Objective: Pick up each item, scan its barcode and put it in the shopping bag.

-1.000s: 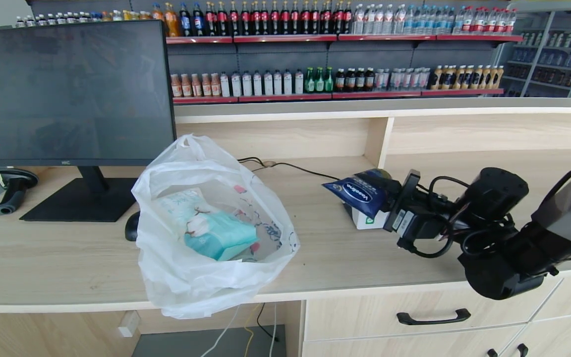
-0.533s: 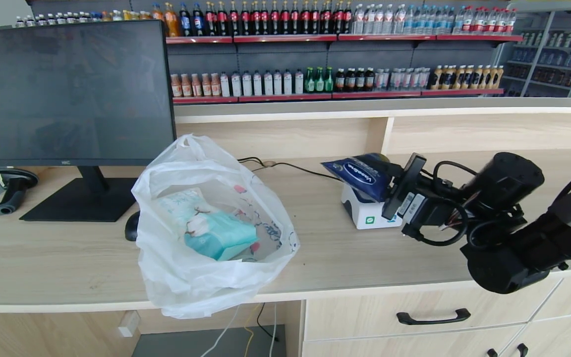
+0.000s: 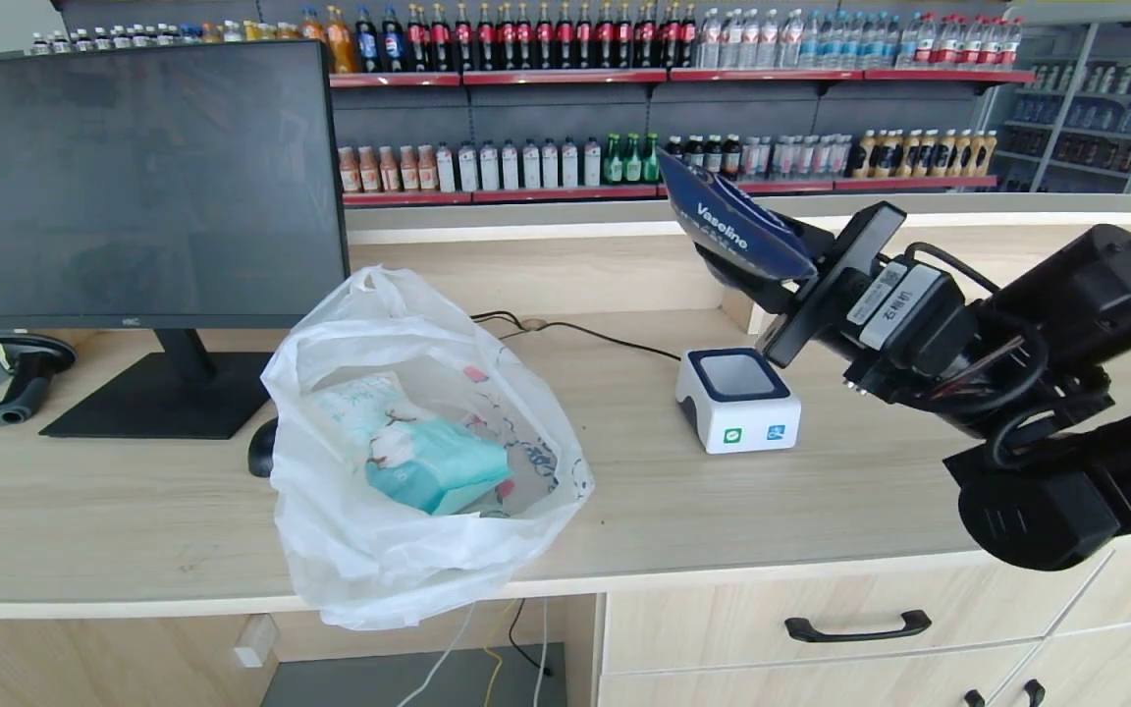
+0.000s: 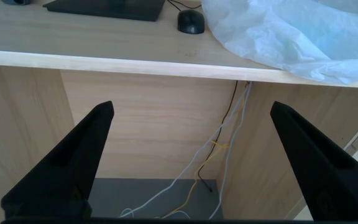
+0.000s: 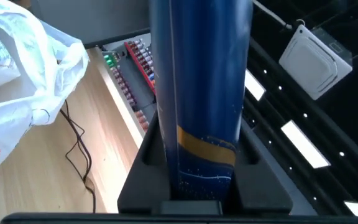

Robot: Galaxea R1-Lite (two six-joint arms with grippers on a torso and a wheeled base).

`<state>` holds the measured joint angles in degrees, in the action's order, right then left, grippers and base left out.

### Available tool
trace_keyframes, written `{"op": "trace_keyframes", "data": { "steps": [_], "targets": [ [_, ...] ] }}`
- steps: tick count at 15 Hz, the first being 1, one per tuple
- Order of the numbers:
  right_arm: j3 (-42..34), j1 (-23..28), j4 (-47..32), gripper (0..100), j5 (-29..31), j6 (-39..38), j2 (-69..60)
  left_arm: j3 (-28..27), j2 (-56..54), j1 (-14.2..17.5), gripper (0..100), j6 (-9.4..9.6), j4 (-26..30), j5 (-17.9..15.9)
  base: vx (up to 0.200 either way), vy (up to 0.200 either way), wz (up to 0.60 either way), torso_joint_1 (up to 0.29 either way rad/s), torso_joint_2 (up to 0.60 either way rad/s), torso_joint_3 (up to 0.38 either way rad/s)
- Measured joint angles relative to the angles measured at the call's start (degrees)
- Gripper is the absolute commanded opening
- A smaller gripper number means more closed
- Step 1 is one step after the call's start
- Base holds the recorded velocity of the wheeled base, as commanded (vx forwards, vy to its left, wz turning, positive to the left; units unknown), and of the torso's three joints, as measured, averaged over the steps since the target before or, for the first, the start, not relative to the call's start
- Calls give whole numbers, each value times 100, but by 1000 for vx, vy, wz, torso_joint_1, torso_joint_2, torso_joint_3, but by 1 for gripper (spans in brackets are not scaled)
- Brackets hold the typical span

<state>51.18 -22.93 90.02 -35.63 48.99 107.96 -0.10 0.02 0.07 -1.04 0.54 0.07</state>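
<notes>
Up front, the surface (image 3: 683, 511) carries a monitor (image 3: 134, 187) at its far left corner, a bag (image 3: 379, 570) overhanging the front edge, and a scanner (image 3: 737, 400) right of centre. The right gripper (image 3: 772, 265), raised above the scanner, clamps a blue pack (image 3: 737, 231). The left wrist view shows the left gripper (image 4: 191, 109) spread wide below the front edge.

right gripper (image 3: 770, 263) raised, clamped, left gripper (image 4: 190, 113) spread
</notes>
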Motion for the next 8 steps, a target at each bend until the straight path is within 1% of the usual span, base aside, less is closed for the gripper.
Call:
{"op": "trace_keyframes", "data": {
  "steps": [3, 5, 6, 8],
  "targets": [
    [4, -256, -7, 0, 419, -605, -230, 0, 0, -2, 100, 0, 0, 0, 0, 0, 0, 0, 0, 0],
    [-146, -325, -7, 0, 887, -1309, -405, 0, 0, -2, 100, 2, 0, 0, 0, 0, 0, 0, 0, 0],
    [-232, -344, -10, 0, 1062, -1536, -484, 0, 0, 0, 100, 0, -2, 0, 0, 0, 0, 0, 0, 0],
    [-358, -356, -10, 0, 1385, -2288, -634, 0, 0, 0, 100, 2, 0, -2, 0, 0, 0, 0, 0, 0]
  ]
}}
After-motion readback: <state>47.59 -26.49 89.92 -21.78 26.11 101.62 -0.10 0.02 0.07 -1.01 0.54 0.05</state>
